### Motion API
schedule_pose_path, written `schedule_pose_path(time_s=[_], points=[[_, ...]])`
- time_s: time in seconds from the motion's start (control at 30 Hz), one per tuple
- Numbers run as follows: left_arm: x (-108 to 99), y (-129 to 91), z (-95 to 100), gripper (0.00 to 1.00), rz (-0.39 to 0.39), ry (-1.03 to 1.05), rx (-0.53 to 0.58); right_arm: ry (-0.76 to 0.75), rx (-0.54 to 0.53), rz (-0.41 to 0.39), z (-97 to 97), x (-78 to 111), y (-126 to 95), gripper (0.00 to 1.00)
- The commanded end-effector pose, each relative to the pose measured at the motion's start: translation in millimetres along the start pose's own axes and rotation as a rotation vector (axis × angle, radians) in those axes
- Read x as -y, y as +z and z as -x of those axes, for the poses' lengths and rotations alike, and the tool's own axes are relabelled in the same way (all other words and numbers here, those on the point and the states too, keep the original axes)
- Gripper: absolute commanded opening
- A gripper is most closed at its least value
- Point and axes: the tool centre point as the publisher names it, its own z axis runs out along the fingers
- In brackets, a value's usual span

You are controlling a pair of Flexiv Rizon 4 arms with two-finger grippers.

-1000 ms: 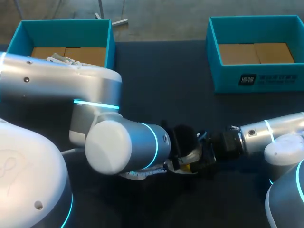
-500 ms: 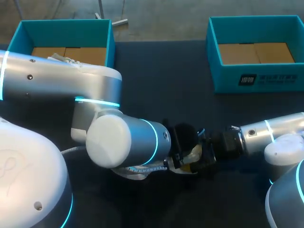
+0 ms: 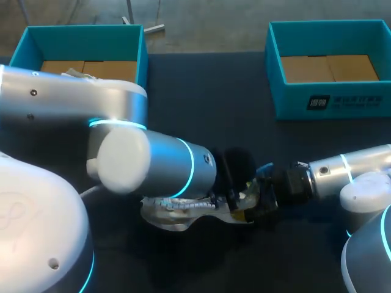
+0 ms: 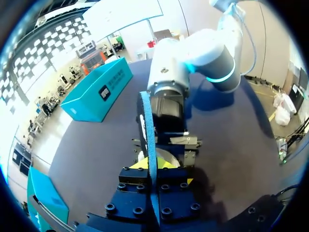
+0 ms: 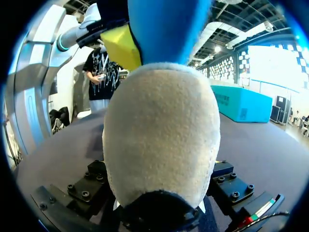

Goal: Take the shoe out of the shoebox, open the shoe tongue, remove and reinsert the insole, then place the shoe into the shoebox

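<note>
Head view: on the dark table (image 3: pixel 201 110), a teal cardboard left shoebox (image 3: pixel 82 39) and right shoebox (image 3: pixel 287 101) are set at the far corners. The pale, laced shoe (image 3: pixel 174 213) is laid under the left arm (image 3: pixel 146 171). The insole (image 5: pixel 161 130), blue on one face and black with white print on the other, is pinched edge-on by the left gripper (image 4: pixel 154 165). Whether it is also gripped by the right gripper (image 3: pixel 256 204) cannot be told.

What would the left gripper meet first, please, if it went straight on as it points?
Probably the pale suede shoe right ahead of the left gripper, which grips a thin blue insole; the right gripper sits close behind, though depth is unclear.
</note>
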Motion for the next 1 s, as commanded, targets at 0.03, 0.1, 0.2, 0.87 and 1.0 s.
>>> schedule_pose_path(time_s=[0.03, 0.1, 0.2, 0.87, 1.0], points=[[6, -13, 1.5, 0.00, -0.013, -0.016, -0.020, 0.001, -0.001, -0.006, -0.1, -0.9, 2, 0.00], [10, -18, 0.0, 0.00, -0.024, -0.032, -0.017, 0.001, -0.001, -0.006, -0.1, -0.9, 2, 0.00], [18, -25, -2.2, 0.00, -0.027, -0.056, -0.021, 0.001, -0.001, -0.006, -0.1, -0.9, 2, 0.00], [66, -58, -0.9, 0.00, -0.029, -0.244, -0.347, 0.001, -0.001, -0.006, -0.1, -0.9, 2, 0.00], [75, -69, -1.8, 0.00, -0.066, -0.253, -0.396, 0.001, -0.001, -0.006, -0.1, -0.9, 2, 0.00]])
